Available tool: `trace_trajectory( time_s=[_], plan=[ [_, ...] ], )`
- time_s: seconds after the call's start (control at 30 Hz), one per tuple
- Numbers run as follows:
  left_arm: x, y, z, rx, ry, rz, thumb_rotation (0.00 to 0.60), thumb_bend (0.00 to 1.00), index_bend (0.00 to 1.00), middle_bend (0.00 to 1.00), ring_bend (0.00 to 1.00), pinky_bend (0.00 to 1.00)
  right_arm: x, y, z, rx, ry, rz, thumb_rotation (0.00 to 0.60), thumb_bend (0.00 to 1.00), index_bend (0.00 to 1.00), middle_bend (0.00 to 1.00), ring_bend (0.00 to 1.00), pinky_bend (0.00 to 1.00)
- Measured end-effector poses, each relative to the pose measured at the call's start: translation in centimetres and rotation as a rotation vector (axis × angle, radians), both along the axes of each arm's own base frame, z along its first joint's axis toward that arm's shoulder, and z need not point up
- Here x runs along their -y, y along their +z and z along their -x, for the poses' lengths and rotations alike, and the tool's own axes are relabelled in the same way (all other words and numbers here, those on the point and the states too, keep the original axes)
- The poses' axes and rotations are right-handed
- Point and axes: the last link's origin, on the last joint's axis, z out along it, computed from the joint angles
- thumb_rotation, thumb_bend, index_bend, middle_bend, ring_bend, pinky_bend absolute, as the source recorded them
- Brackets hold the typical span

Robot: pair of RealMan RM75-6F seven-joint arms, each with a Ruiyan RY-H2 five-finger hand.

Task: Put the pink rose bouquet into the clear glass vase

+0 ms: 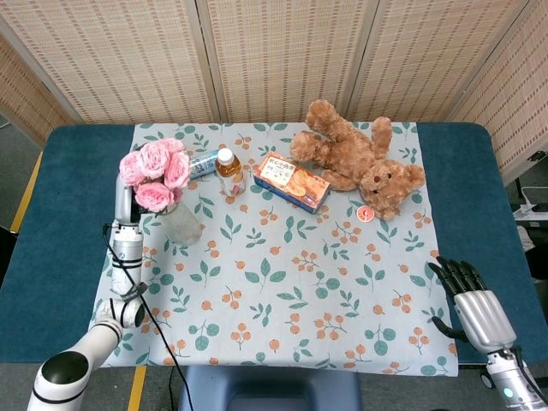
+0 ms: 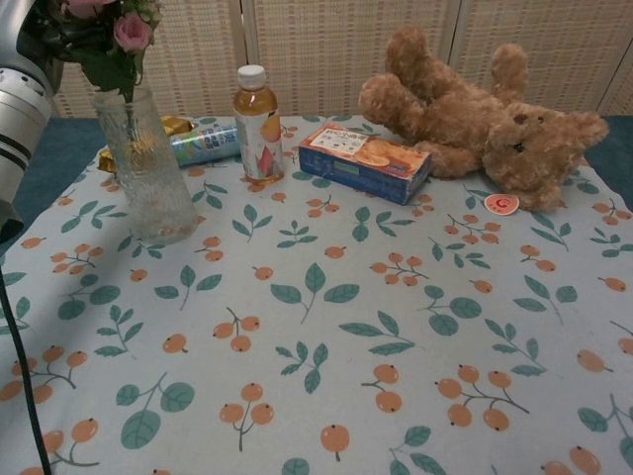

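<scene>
The pink rose bouquet is at the far left of the cloth, directly above the clear glass vase. In the chest view its green stems reach down into the neck of the vase. My left hand grips the bouquet just under the blooms; in the head view the roses hide most of it. Over the table's near right corner, my right hand is open and holds nothing, far from the vase.
Behind the vase lie a blue can and an upright tea bottle. A biscuit box, a brown teddy bear and a small red lid sit at the back right. The floral cloth covers the table's middle.
</scene>
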Motion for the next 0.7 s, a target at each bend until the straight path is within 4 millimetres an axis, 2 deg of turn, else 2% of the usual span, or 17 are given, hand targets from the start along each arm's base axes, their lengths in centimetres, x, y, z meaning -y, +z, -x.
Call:
trace_trajectory(
  time_s=[0.17,0.33,0.47,0.7],
  plan=[
    [1.4,-0.6,0.7,-0.026,-0.017,0.027,0.600,0.48,0.12,0.19,0.09,0.10,-0.1,0.0,-0.1,0.003,0.005,-0.001,0.600,0.17,0.00,0.00,0.00,0.00],
    [2.6,-0.7,1.3,-0.060,-0.038,0.060,0.600,0.42,0.02,0.11,0.03,0.08,-0.2,0.1,-0.2,0.007,0.009,-0.004,0.600,0.17,0.00,0.00,0.00,0.00],
    [3.6,-0.7,1.9,-0.097,-0.049,0.103,0.600,0.39,0.00,0.01,0.00,0.06,-0.2,0.0,-0.2,0.007,0.012,-0.007,0.600,0.17,0.00,0.00,0.00,0.00],
    [5.6,0.2,3.4,-0.227,-0.006,0.152,0.589,0.37,0.00,0.00,0.00,0.02,-0.3,0.0,-0.3,0.012,0.023,-0.015,0.600,0.17,0.00,0.00,0.00,0.00]
  ],
)
